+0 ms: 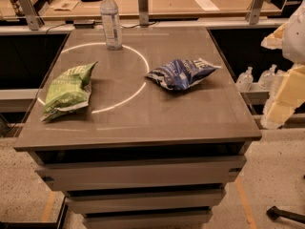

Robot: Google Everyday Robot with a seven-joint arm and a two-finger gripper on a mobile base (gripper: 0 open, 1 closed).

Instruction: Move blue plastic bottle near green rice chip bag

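The blue plastic bottle point(110, 19) stands upright near the back edge of the grey table point(143, 123), left of centre. It is clear with a white cap and a pale label band. The green rice chip bag point(67, 90) lies flat at the table's left side, in front of the bottle. My gripper point(286, 80) shows as a pale yellow and white shape at the right edge of the view, beyond the table's right side. It is far from both the bottle and the green bag and touches neither.
A dark blue snack bag point(182, 73) lies right of centre on the table. A white ring point(138, 87) is marked on the tabletop. Small clear pump bottles point(257, 78) stand on a low shelf to the right. A wooden desk point(167, 1) with metal brackets runs behind the table.
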